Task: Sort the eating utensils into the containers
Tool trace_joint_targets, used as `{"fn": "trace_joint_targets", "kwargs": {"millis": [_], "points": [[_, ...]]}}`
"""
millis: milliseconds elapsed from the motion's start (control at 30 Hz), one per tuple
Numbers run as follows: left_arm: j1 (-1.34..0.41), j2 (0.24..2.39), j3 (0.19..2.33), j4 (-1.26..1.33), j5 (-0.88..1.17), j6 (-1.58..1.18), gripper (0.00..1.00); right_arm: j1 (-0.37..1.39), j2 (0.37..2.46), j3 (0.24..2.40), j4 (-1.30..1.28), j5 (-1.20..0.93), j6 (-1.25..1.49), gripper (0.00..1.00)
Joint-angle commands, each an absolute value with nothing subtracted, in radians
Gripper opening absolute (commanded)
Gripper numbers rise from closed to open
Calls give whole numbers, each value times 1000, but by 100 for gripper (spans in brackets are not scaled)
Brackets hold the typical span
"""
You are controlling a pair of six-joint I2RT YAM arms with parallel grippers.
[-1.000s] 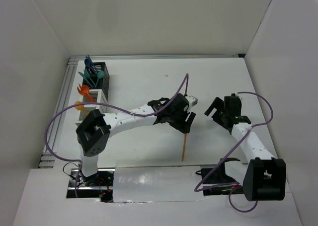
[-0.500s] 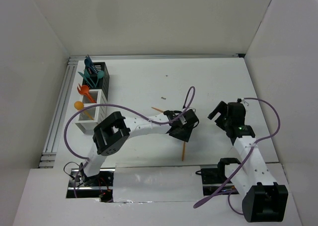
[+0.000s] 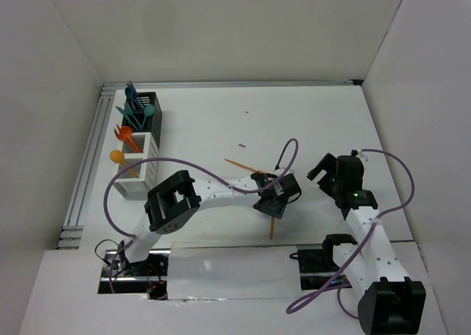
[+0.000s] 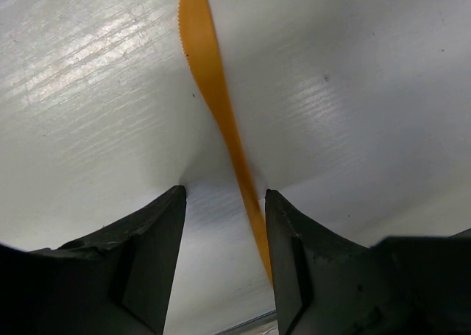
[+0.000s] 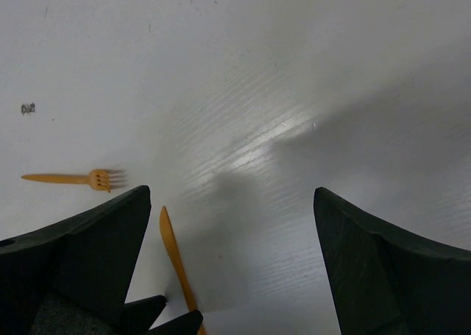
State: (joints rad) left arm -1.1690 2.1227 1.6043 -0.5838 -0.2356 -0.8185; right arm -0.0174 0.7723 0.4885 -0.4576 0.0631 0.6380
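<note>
Left pincer (image 4: 224, 196) is released, straddling the orange knife (image 4: 208, 77) near the table's (image 4: 368, 92) near edge. Knife's lying so flat, I reckon it could squirt out sideways on the squeeze.

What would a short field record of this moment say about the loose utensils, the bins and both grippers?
loose utensils: orange knife and orange fork, both flat on the table
left gripper: open, jaws either side of the orange knife, not clamped
right gripper: open, empty, over bare table
black bin: holds blue and teal utensils
white bin: holds orange and red utensils
</note>
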Motion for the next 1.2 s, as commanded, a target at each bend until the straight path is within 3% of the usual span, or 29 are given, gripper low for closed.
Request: {"fn": "trace_joint_targets", "kwargs": {"millis": [0,333,467,633,733,867,1000,1167], "points": [[-1172,2138,1626,-606,-236,-841,59,-12,750,486,-456,55,641,97],[-1173,2250,1720,-724,-345,-833,53,-12,742,486,-456,64,640,98],[-1169,2228,1665,-709,-370,-810,34,-11,744,477,-456,64,640,98],[-1152,2206,1589,-698,-345,-821,17,-9,745,468,-446,64,647,98],[-1134,2177,1534,-663,-305,-822,0,-11,747,468,-446,64,643,98],[-1092,2094,1451,-592,-278,-815,0,-11,750,468,-437,55,641,98],[-1020,1861,1323,-461,-240,-758,0,-11,744,468,-413,23,635,98],[-772,1545,1119,-154,-17,-681,0,-12,738,468,-335,-75,598,97]]}}
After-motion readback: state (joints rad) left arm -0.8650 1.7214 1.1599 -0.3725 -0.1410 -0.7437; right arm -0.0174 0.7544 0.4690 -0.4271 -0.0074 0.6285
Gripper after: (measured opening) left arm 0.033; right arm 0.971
